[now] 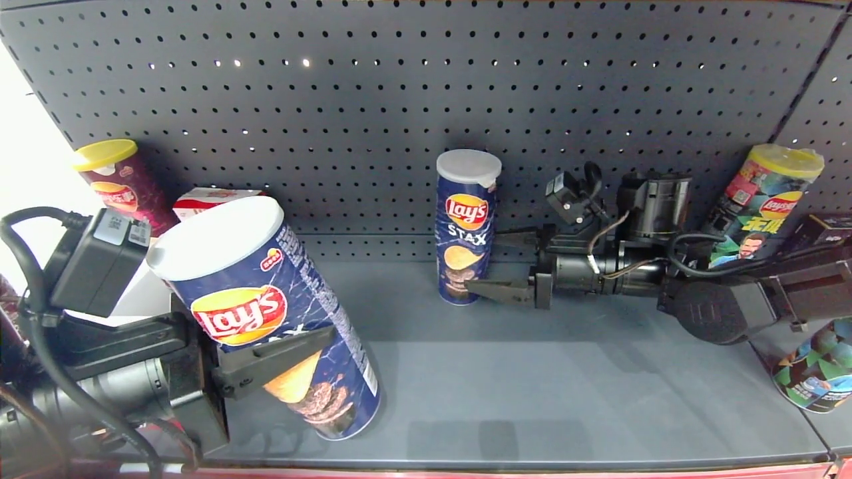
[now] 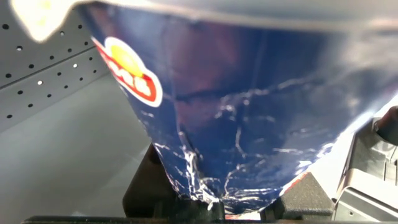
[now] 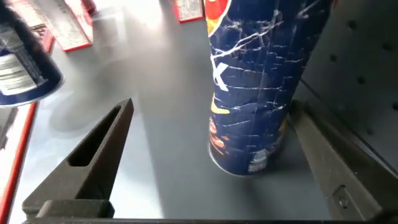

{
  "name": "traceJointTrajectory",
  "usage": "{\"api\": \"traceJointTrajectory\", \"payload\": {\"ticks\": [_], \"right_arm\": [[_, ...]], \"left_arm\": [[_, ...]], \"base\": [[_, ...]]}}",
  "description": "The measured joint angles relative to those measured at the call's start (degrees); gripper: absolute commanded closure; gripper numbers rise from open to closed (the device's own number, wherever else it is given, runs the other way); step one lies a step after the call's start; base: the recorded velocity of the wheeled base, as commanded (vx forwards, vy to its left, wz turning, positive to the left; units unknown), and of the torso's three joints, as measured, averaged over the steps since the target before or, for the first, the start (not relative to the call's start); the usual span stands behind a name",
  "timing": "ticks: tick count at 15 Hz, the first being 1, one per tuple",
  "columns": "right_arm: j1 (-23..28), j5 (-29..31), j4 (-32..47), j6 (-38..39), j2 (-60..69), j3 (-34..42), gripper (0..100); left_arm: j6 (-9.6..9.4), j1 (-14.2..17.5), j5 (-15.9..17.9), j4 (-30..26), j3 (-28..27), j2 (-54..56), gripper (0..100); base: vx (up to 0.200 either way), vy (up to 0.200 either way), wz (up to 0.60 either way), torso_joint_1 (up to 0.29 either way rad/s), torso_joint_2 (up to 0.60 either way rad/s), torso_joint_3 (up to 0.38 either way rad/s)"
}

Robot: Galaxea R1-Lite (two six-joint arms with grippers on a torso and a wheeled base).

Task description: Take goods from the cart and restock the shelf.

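so the left pincer (image 1: 283, 352) is clamped on a big blue chips can (image 1: 266, 299) with a white lid, one finger across its front and the other tucked behind it. The can is tilted, lid leaning toward the robot's left, bottom end down by the front edge of the grey shelf (image 1: 566, 386); can't tell if it actually touches the shelf or just hangs over it. From the left wrist view it's pretty much just the blue can (image 2: 249, 112) sitting between the two dark fingers. Over on the other side the right pincer (image 1: 482, 261) has its fingers spread apart around a second blue can (image 1: 464, 233), which stands upright near the back of the shelf, close to the pegboard wall (image 1: 399, 100). In the right wrist view that second can (image 3: 255, 87) sits between the fingers, the one on the pegboard side just beside it and the other finger (image 3: 93, 155) well apart, so nothing's squeezed. Other stuff around: a maroon can with a yellow lid (image 1: 116, 183) leaning in the back left corner, a red and white box (image 1: 213, 198) just beside it, a green can with a yellow lid (image 1: 765, 199) leaning at the back right, and one more colourful can (image 1: 815, 372) near the front right under the right arm
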State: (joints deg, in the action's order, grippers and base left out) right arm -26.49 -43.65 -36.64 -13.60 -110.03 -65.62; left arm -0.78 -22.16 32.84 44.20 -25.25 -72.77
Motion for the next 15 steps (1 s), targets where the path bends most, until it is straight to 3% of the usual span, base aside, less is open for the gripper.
{"api": "traceJointTrajectory", "payload": {"ticks": [15], "right_arm": [[-0.85,0.11,-0.09,0.3,-13.86,-16.98,0]], "left_arm": [[0.07,0.01,-0.13,-0.04,0.56,0.0,100]], "base": [[0.0,0.0,0.0,0.0,0.0,0.0]]}}
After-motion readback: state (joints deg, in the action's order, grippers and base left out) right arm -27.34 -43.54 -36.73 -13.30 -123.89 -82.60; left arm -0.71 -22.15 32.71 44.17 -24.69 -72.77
